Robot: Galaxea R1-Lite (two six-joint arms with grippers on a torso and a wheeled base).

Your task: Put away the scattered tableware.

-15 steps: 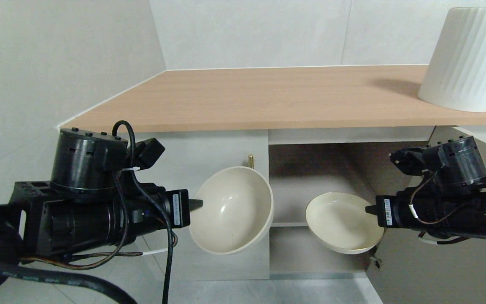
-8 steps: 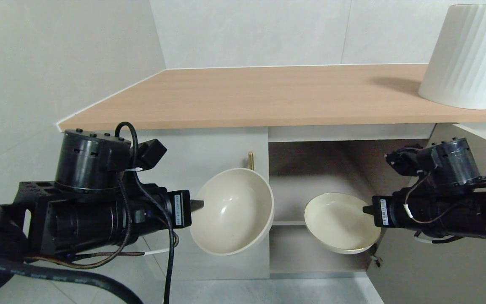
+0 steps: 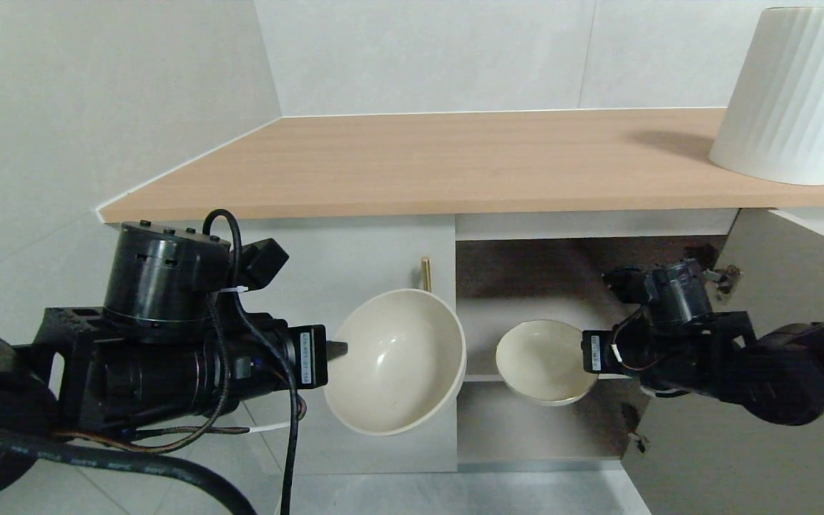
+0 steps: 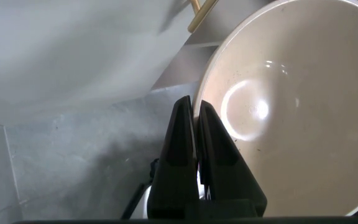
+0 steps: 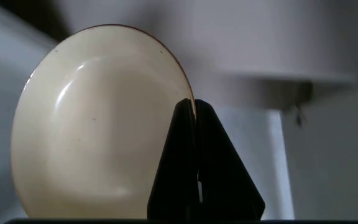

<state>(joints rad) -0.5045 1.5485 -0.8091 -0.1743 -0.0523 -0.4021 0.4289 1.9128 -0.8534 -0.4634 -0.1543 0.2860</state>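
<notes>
My left gripper (image 3: 339, 349) is shut on the rim of a deep cream bowl (image 3: 398, 361), held tilted in the air in front of the closed left cabinet door (image 3: 355, 250). The same bowl (image 4: 297, 106) and the pinching left gripper (image 4: 196, 115) show in the left wrist view. My right gripper (image 3: 587, 352) is shut on the rim of a shallow cream plate (image 3: 544, 360), held at the mouth of the open cabinet compartment (image 3: 562, 286), over its shelf. In the right wrist view the plate (image 5: 98, 118) is clamped by the right gripper (image 5: 194, 109).
A wooden countertop (image 3: 455, 157) runs above the cabinet, with a tall white ribbed container (image 3: 795, 93) at its right end. A brass handle (image 3: 425, 273) sits on the left door. The open right door (image 3: 755, 422) stands behind my right arm. Grey floor (image 3: 455, 493) lies below.
My right arm has carried the plate leftward and deeper toward the open cabinet. The left arm with the bowl has barely shifted. The camera has dipped slightly.
</notes>
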